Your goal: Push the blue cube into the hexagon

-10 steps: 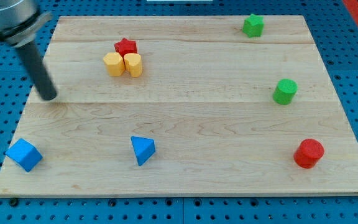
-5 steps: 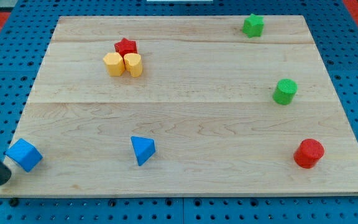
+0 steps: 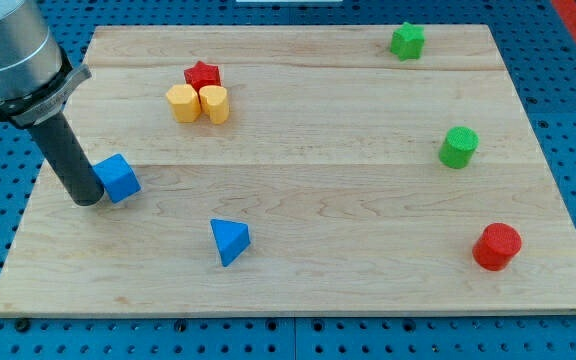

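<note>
The blue cube (image 3: 118,178) sits on the wooden board (image 3: 298,180) at the left, below and to the left of the yellow hexagon (image 3: 182,102). My tip (image 3: 86,197) touches the cube's left side. The hexagon lies in a cluster with a yellow heart (image 3: 215,103) on its right and a red star (image 3: 202,74) above.
A blue triangle (image 3: 229,241) lies lower middle. A green star (image 3: 406,40) is at the top right, a green cylinder (image 3: 458,146) at the right, a red cylinder (image 3: 496,246) at the lower right. The board's left edge is close to my tip.
The blue cube has moved from the board's lower left corner up and to the right. My tip has followed it up and now stands at its left side.
</note>
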`<move>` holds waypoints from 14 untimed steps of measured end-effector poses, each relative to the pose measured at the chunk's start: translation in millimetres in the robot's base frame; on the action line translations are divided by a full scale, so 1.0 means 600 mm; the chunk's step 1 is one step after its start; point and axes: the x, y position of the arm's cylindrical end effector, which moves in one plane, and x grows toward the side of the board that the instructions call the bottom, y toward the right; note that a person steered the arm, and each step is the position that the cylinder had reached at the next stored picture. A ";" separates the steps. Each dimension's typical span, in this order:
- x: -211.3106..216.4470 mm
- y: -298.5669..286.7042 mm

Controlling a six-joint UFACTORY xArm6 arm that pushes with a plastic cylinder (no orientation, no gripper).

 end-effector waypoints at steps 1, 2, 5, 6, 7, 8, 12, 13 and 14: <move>0.000 0.000; -0.001 0.000; -0.079 0.119; -0.105 0.166; -0.122 0.192; -0.122 0.197; -0.154 0.116; -0.159 0.062; -0.192 0.019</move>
